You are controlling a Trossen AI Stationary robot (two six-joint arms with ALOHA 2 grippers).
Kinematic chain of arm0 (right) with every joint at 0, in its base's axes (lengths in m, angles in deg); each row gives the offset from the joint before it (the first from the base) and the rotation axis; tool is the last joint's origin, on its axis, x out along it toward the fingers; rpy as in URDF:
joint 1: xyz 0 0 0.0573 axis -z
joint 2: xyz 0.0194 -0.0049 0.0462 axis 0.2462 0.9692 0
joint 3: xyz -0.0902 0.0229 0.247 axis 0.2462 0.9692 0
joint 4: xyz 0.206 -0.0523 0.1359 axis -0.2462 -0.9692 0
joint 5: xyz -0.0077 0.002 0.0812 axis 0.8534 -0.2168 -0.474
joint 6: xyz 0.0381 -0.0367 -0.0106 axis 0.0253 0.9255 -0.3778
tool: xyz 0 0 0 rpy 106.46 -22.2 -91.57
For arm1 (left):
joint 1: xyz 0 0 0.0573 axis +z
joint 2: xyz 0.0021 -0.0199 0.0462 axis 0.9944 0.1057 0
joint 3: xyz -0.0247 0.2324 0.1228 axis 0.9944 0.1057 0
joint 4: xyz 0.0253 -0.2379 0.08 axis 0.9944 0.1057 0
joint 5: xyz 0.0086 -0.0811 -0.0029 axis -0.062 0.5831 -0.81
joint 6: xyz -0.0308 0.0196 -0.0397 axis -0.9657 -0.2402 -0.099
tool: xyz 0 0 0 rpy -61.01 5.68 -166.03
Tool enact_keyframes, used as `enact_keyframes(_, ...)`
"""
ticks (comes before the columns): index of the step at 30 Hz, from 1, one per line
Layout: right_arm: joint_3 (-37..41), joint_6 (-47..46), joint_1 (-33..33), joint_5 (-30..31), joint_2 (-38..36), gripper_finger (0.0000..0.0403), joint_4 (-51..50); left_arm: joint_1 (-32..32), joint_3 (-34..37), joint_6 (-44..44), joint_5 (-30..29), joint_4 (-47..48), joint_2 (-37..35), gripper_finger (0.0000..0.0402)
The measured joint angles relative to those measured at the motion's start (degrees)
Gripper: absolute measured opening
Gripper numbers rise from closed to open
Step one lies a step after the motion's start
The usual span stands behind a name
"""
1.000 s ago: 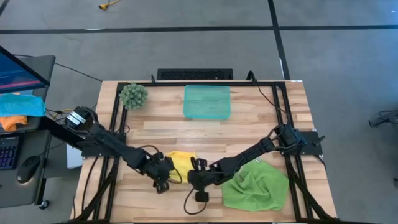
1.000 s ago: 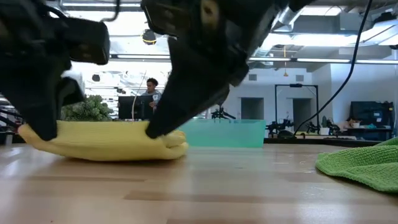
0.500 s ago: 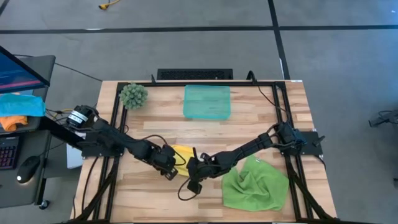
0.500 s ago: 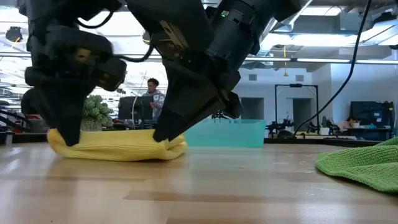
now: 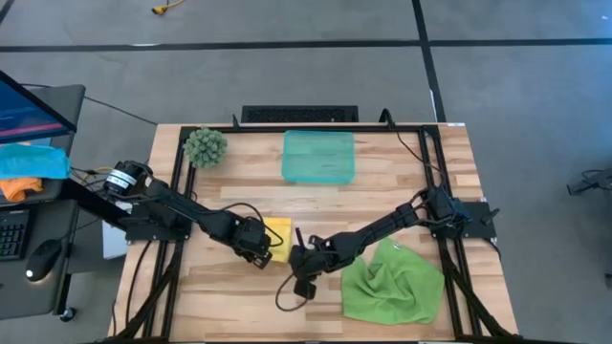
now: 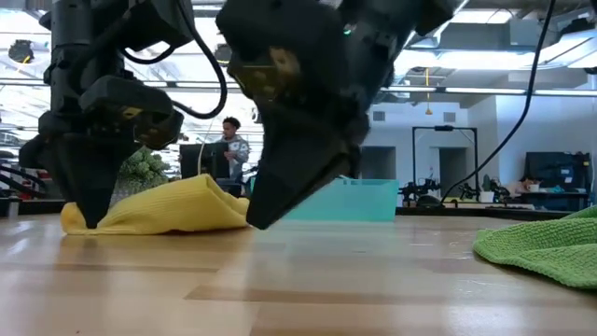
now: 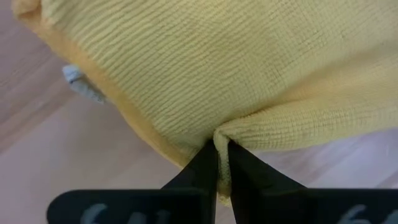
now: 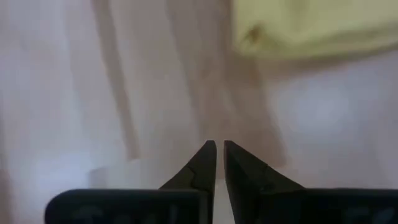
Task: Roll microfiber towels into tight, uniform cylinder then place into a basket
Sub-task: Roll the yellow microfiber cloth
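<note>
Left gripper: fingers pinched tight on a fold at the edge of the yellow microfiber towel, low over the wooden table, toward the middle of its front half. In the low view this corner of the towel sits bunched and partly lifted beside the gripper.

Right gripper: just beside the yellow towel, nearer the front edge; fingers parted by only a thin slit, nothing between them, bare wood beneath, the towel's edge apart from the tips.

Light green microfiber towel: crumpled loosely at the front right corner, its fringe reaching close to the front edge, partly under the right arm.

Basket: translucent teal, at the middle of the back edge, well apart from both towels.

Fuzzy green ball: back left corner.

Open room: bare wood between basket and grippers, and along the right side behind the green towel.
</note>
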Motion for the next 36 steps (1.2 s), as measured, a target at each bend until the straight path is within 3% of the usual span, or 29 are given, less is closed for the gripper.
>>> enact_keyframes(8,-0.08,21.35,-0.59,0.94,0.00,0.0055,16.69,0.00,0.04,0.78,-0.13,-0.78,0.03,0.0016)
enact_keyframes(12,-0.08,29.71,-0.39,2.93,0.00,0.0055,19.27,0.00,0.04,1.22,-0.23,-0.94,0.05,0.0016)
enact_keyframes(24,1.88,30.83,1.10,4.50,0.00,0.0053,19.56,0.00,0.04,1.38,-0.02,-1.16,0.10,0.0016)
enact_keyframes(36,4.73,28.65,2.74,4.67,0.02,0.0015,22.93,0.00,0.07,3.87,-0.02,-1.63,0.12,0.0016)
